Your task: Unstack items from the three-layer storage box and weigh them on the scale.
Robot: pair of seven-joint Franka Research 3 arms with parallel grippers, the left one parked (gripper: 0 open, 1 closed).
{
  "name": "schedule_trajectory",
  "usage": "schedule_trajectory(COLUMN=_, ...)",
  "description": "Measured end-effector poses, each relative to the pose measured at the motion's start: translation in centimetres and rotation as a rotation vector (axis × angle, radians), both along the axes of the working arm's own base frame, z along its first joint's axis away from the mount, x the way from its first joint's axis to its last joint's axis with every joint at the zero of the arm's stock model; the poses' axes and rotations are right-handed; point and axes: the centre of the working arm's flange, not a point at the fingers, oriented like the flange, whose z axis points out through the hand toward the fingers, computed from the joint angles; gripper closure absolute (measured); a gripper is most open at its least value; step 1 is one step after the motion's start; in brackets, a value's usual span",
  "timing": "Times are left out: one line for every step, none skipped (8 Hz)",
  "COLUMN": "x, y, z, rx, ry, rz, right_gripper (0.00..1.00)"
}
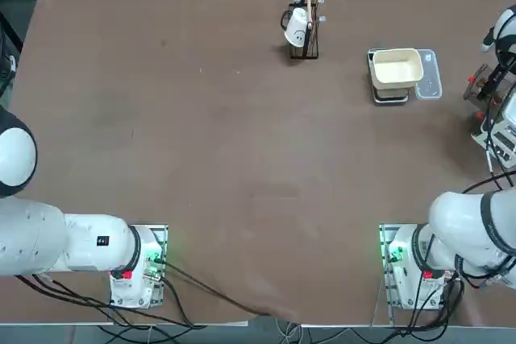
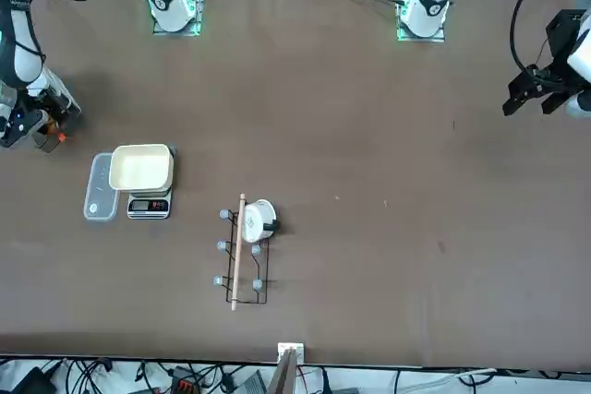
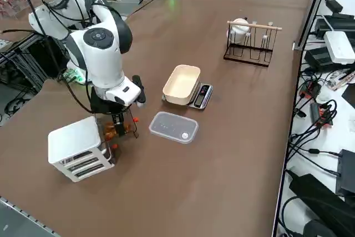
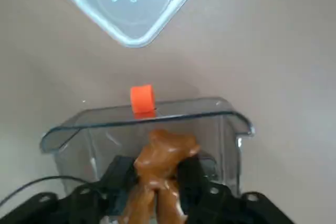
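Observation:
My right gripper [image 4: 155,176] reaches down into a clear drawer [image 4: 231,117] with an orange knob [image 4: 142,99], pulled out of the white three-layer storage box [image 3: 75,140]. Its fingers [image 4: 122,172] press on both sides of a reddish-brown lumpy item [image 4: 164,149], which is still inside the drawer. In the right side view the gripper [image 3: 117,126] hangs just beside the box. The scale [image 3: 202,95] stands further along the table with its cream bowl [image 3: 182,84] on it, and nothing shows in the bowl. In the top view, the bowl [image 1: 395,68] is left of the box [image 1: 501,130].
A clear plastic lid [image 3: 173,127] lies flat between the drawer and the scale. A black wire rack [image 3: 249,45] holding a white cup [image 3: 239,26] stands beyond the scale. The box sits close to the table's edge.

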Motion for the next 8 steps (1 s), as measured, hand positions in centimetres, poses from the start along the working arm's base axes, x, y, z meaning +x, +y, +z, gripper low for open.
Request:
schedule_trajectory(x=-0.1, y=0.0, z=0.6, rx=0.017, ry=0.042, rz=-0.012, right_gripper=0.63)
schedule_trajectory(x=0.3, y=-0.1, z=2.1, rx=0.036, ry=0.089, rz=-0.027, right_gripper=0.63)
schedule_trajectory(x=1.1, y=0.0, z=4.2, rx=0.052, ry=0.116, rz=-0.037, right_gripper=0.63)
schedule_trajectory(x=2.1, y=0.5, z=6.9, rx=0.076, ry=0.121, rz=-0.051, right_gripper=0.63)
schedule_trajectory(x=3.3, y=1.8, z=9.8, rx=0.12, ry=0.1, rz=-0.08, right_gripper=0.63)
schedule_trajectory(x=4.6, y=3.8, z=11.9, rx=0.166, ry=0.076, rz=-0.127, right_gripper=0.63)
schedule_trajectory(x=6.1, y=6.7, z=12.5, rx=0.194, ry=0.06, rz=-0.189, right_gripper=0.63)
schedule_trajectory(x=7.8, y=10.6, z=12.3, rx=0.198, ry=0.057, rz=-0.262, right_gripper=0.63)
